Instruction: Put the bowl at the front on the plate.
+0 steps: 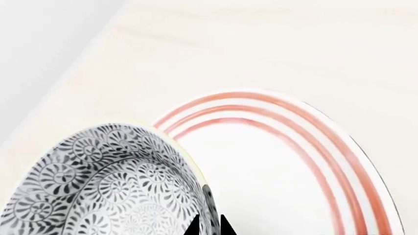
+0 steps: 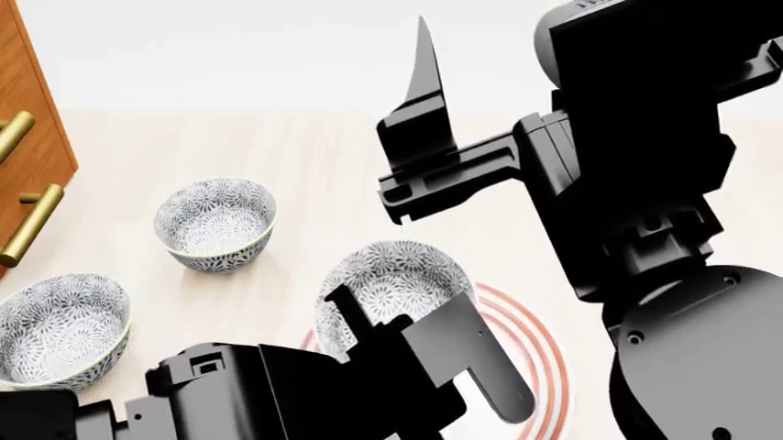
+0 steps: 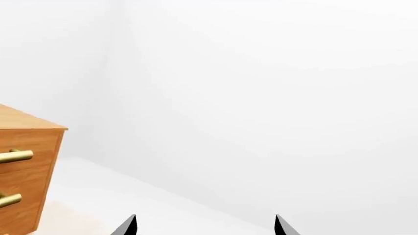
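Observation:
My left gripper [image 1: 209, 223] is shut on the rim of the patterned bowl [image 1: 111, 186], one fingertip inside the wall and one outside. In the head view the bowl [image 2: 394, 278] sits over the left part of the red-ringed plate [image 2: 542, 367], and my left arm hides its underside. Whether it touches the plate [image 1: 274, 161] I cannot tell. My right gripper [image 3: 205, 226] is raised high above the table, open and holding nothing, facing the white wall. One of its fingers [image 2: 424, 87] points upward in the head view.
Two more patterned bowls stand on the pale wooden table [image 2: 318, 156]: one at mid left [image 2: 218, 220], one at the near left edge [image 2: 55, 325]. A wooden cabinet [image 2: 27, 137] with brass handles [image 2: 31, 225] stands at the left.

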